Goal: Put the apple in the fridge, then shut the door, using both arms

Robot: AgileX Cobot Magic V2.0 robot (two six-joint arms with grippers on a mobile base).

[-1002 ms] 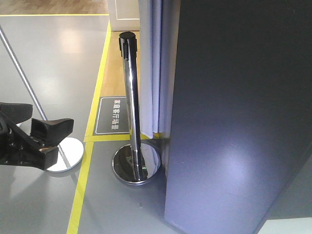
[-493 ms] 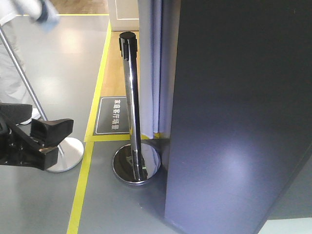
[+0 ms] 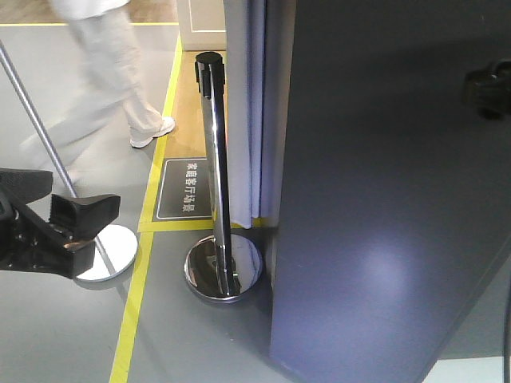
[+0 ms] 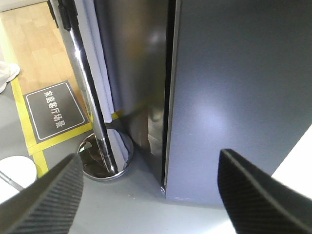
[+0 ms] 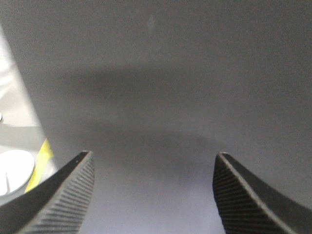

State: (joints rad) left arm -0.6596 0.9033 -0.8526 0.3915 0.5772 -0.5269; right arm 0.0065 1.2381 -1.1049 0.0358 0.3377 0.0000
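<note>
Against the door: right pincer open, empty; left pincer open, just left. Risk: door apparently not fully seated; an off-centre push could slip.

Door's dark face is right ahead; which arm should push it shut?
Probably the right: its open gripper squarely faces the door, close up. The left gripper, also open, sits back near the door's edge.

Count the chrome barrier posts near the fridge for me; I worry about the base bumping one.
2. One stanchion stands upright beside the fridge; a second post leans at the left edge, its base behind the left gripper. Others may be out of frame.
</note>
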